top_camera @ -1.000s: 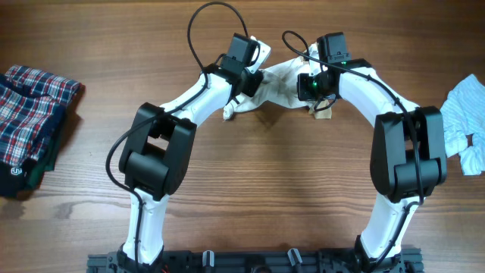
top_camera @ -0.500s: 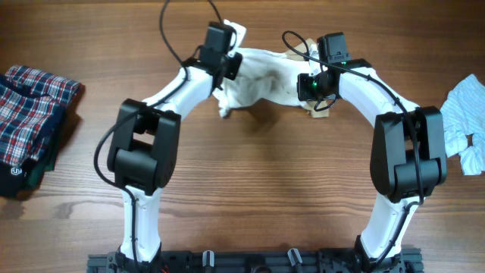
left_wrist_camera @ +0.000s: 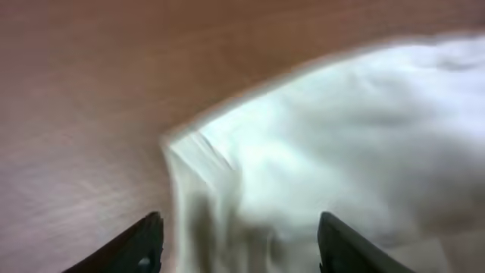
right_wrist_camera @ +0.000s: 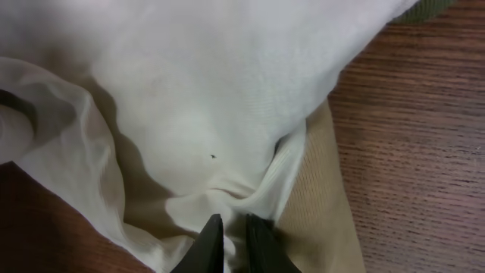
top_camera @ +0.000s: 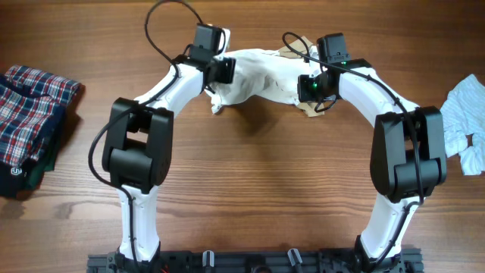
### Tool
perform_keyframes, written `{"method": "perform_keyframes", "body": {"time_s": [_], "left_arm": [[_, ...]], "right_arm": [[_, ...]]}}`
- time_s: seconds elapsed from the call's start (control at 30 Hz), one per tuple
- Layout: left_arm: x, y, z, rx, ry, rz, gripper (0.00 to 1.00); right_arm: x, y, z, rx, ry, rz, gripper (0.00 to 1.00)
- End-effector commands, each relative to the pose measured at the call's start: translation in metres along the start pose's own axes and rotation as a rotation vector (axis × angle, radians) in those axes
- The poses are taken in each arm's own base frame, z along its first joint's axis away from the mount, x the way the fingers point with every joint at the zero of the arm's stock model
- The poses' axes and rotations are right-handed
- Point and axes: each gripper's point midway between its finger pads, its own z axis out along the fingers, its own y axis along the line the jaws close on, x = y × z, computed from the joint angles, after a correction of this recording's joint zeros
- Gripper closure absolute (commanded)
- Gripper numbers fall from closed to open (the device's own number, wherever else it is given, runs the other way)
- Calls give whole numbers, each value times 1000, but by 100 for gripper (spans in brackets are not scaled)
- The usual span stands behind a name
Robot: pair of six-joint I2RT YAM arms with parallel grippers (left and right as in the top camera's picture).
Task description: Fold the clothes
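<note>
A cream-white shirt lies stretched across the far middle of the table, one of the clothes. My left gripper is at its left end. In the left wrist view the left gripper stands open, its fingers wide apart over the blurred shirt with nothing pinched. My right gripper is at the shirt's right end. Seen from the right wrist, the right gripper is shut on a fold of the shirt, beside a tan patch.
A pale blue striped garment lies crumpled at the right edge of the table. A stack of plaid clothes sits at the left edge. Bare wood table lies between the two arms.
My left gripper moved left and away, drawing the shirt's left end out so the cloth spread wider, then opened off it. The right gripper held still.
</note>
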Motion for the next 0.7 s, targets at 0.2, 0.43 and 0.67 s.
{"method": "perform_keyframes", "body": {"time_s": [0.2, 0.43, 0.67], "left_arm": [[36, -46, -29, 266, 193, -103, 31], [67, -14, -31, 82, 310, -105, 30], [70, -14, -32, 80, 323, -107, 28]], "right_arm": [[15, -17, 8, 85, 49, 10, 87], [41, -39, 3, 207, 151, 16, 87], [87, -80, 12, 379, 230, 20, 77]]}}
